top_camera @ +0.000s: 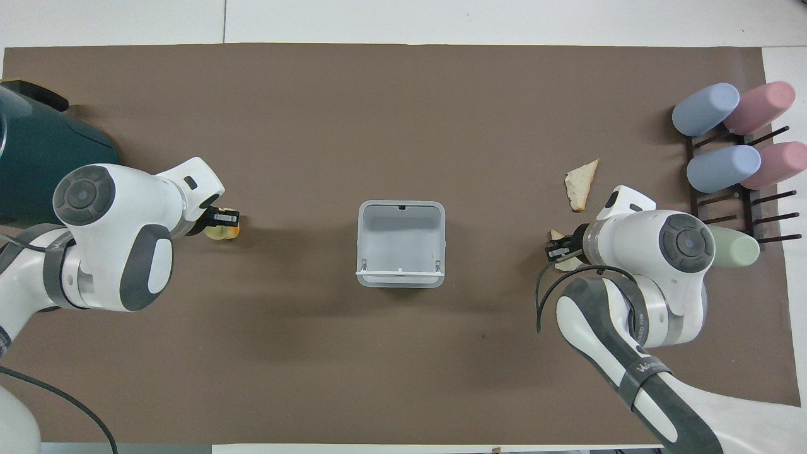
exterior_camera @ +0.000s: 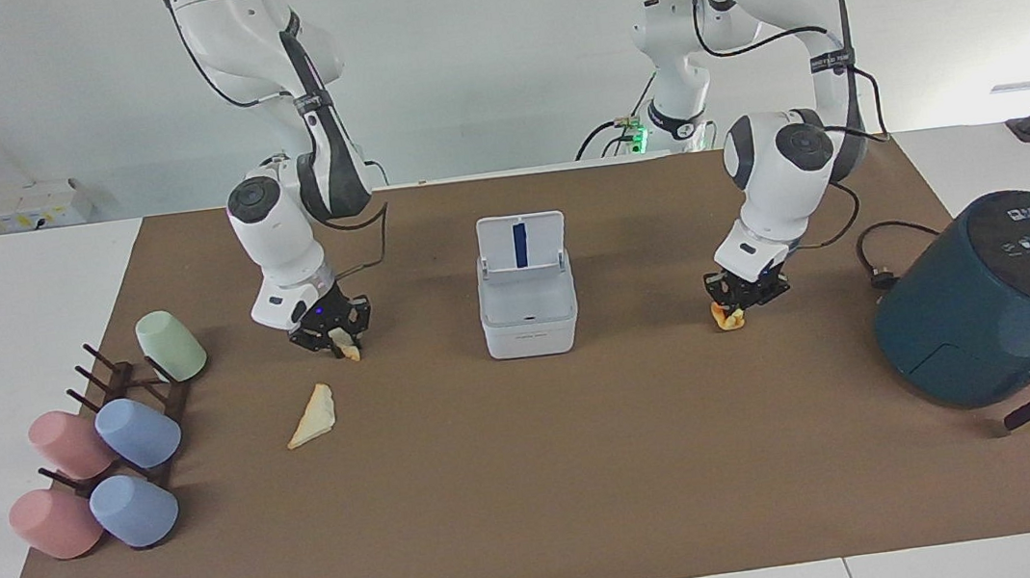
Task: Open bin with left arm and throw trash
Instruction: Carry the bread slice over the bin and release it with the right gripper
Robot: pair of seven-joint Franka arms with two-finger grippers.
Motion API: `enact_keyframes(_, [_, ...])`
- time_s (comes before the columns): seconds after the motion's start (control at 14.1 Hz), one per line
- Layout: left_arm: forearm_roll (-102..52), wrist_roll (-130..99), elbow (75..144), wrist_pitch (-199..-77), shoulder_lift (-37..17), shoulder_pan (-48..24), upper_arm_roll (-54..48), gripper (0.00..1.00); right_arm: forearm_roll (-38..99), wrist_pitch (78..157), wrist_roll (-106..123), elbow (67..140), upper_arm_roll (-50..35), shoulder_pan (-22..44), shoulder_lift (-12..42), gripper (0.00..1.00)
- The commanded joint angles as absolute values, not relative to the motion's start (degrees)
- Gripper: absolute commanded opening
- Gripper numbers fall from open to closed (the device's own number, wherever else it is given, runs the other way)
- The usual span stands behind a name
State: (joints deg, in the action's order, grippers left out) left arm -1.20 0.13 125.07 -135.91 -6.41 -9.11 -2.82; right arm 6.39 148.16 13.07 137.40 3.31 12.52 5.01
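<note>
The white bin (exterior_camera: 528, 321) stands mid-mat with its lid (exterior_camera: 521, 242) raised upright; it also shows in the overhead view (top_camera: 401, 243), and its inside looks empty. My left gripper (exterior_camera: 737, 295) (top_camera: 222, 219) is shut on the yellow-orange slice (exterior_camera: 729, 316) (top_camera: 222, 232), low at the mat toward the left arm's end. My right gripper (exterior_camera: 333, 334) (top_camera: 558, 251) is closing on a bread triangle (exterior_camera: 348, 351) (top_camera: 568, 265), low at the mat toward the right arm's end. The second bread triangle (exterior_camera: 312, 417) (top_camera: 581, 183) lies loose on the mat, farther from the robots than the right gripper.
A dark-teal round appliance (exterior_camera: 1000, 292) (top_camera: 38, 164) with a cable (exterior_camera: 882, 271) stands at the left arm's end. A dark rack with several pastel cups (exterior_camera: 106, 442) (top_camera: 731, 157) stands at the right arm's end.
</note>
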Motion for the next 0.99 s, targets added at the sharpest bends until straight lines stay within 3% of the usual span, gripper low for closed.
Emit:
enact_keyframes(0.0, [-1.5,-4.1,118.1,-124.1,-4.0,-9.9,-3.4,0.00,7.5,146.9,13.4,136.0,3.0,12.0,4.8,0.00])
enact_keyframes(0.35, [-1.9,-12.2,107.7,-113.3,-4.0,-15.4,-3.4,0.00,7.5,119.8,0.6,108.1,3.0,12.8,10.4,0.00])
enact_keyframes(0.71, [-1.8,-11.3,102.6,-104.5,-1.0,-14.0,-2.6,0.00,12.2,118.3,-4.1,105.0,2.3,13.4,11.1,0.00])
enact_keyframes(0.92, [-1.8,-10.5,102.7,-104.2,0.0,-13.2,-2.6,0.00,14.1,118.2,-20.4,97.5,1.3,19.1,13.5,0.00])
